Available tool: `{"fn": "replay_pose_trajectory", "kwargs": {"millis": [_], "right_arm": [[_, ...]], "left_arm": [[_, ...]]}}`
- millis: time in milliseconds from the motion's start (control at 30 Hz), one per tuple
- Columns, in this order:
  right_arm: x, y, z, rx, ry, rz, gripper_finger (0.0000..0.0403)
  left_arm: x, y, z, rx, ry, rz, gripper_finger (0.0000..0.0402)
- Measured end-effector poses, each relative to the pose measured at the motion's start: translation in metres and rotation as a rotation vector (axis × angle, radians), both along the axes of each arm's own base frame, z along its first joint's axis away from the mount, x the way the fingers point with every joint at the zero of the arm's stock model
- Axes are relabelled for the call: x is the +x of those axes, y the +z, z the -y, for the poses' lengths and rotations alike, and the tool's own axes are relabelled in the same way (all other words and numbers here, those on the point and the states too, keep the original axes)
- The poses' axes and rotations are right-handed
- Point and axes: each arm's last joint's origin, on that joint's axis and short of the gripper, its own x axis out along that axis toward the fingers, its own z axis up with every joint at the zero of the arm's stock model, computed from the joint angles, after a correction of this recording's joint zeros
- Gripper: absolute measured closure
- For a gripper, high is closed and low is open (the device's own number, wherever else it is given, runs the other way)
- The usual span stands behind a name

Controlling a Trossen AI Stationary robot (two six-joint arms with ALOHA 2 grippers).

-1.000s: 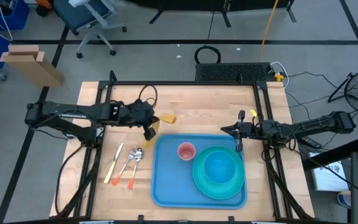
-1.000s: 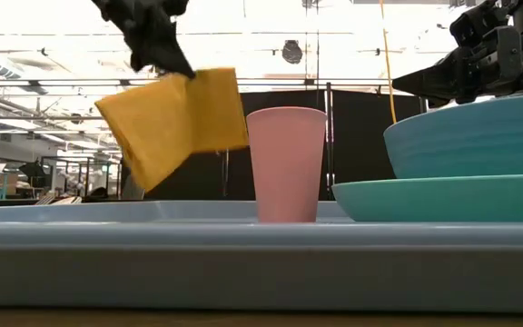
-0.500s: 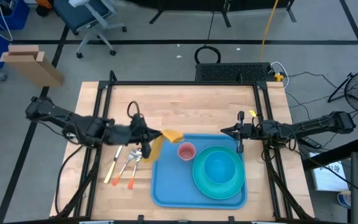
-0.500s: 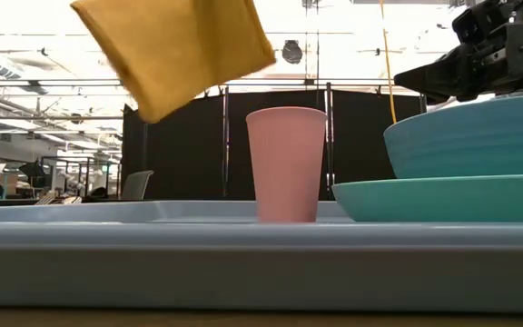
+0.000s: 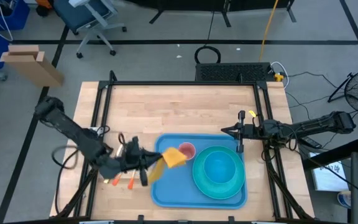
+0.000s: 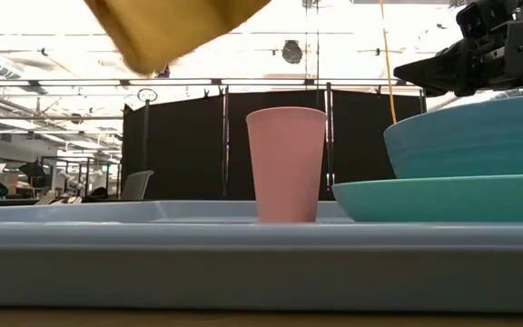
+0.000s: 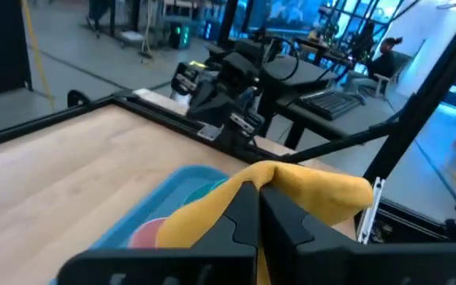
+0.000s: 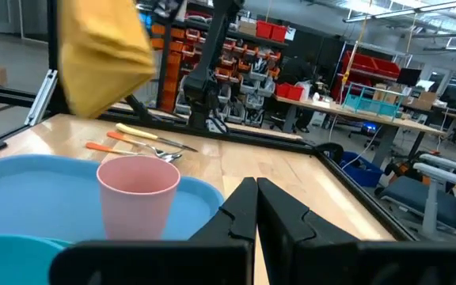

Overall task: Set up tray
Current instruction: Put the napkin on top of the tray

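Left fingers (image 7: 257, 207) clamping cloth (image 5: 168, 160) above tray (image 5: 166, 193)

In the low view the yellow cloth (image 6: 172, 27) is cut off by the top edge, so what holds it is out of that picture. From above, the cloth covers part of the pink cup (image 5: 186, 150) and the left gripper (image 5: 148, 167) hides most of the cutlery (image 5: 124, 181) beside the tray (image 5: 173, 186); the pieces cannot be told apart. The bowl (image 6: 479, 136) and plate (image 6: 443, 198) run off the low view's right edge. In the left wrist view the cup is blurred and mostly hidden.
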Motion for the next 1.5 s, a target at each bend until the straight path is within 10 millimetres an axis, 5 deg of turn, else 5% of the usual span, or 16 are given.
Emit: {"fn": "replay_pose_trajectory", "kwargs": {"millis": [300, 533, 733, 1267, 1500], "right_arm": [[0.000, 0.000, -0.003, 0.082, 0.110, -0.001, 0.0403], [0.000, 0.000, -0.004, 0.109, 0.137, 0.006, 0.0403], [0.000, 0.000, -0.005, 0.153, 0.161, 0.005, 0.0403], [0.000, 0.001, -0.005, 0.152, 0.160, 0.011, 0.0403], [0.000, 0.001, -0.005, 0.145, 0.159, 0.011, 0.0403]], "left_arm": [[0.030, -0.042, 0.064, -0.054, -0.042, 0.250, 0.0401], [0.043, -0.091, 0.085, -0.098, -0.081, 0.245, 0.0401], [0.042, -0.114, 0.084, -0.124, -0.057, 0.220, 0.0401], [0.014, -0.175, 0.044, -0.178, 0.072, 0.119, 0.0401], [0.027, -0.163, 0.046, -0.194, -0.016, 0.147, 0.0401]]}}
